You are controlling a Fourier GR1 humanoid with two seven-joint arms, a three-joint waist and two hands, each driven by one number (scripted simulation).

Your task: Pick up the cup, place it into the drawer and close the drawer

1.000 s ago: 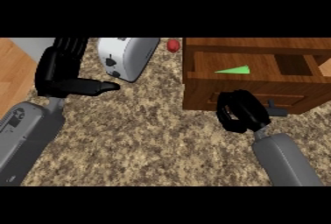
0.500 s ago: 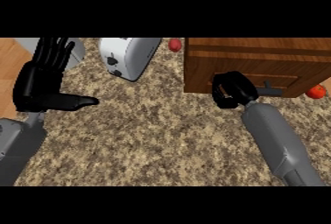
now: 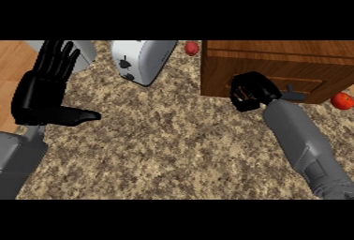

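The wooden drawer cabinet [image 3: 276, 56] stands at the upper right, and its drawer front [image 3: 311, 84] sits flush with the cabinet. No cup shows anywhere in the head view. My right hand [image 3: 250, 91] rests against the left part of the drawer front with its fingers curled, holding nothing, just left of the grey handle [image 3: 294, 94]. At the left my left hand [image 3: 43, 91] is open, fingers up and thumb pointing right, toward the cabinet side.
A white toaster [image 3: 142, 58] stands at the back centre. One small red fruit [image 3: 191, 48] lies between toaster and cabinet, another [image 3: 342, 101] at the right edge. A pale round object [image 3: 86, 51] shows behind my left hand. The speckled counter [image 3: 166, 150] meets wood [image 3: 10, 70] at the left.
The drawer, open a second ago with a green thing inside, has slid in flush. My right hand moved forward with it. My left hand shifted left and moved slightly back.
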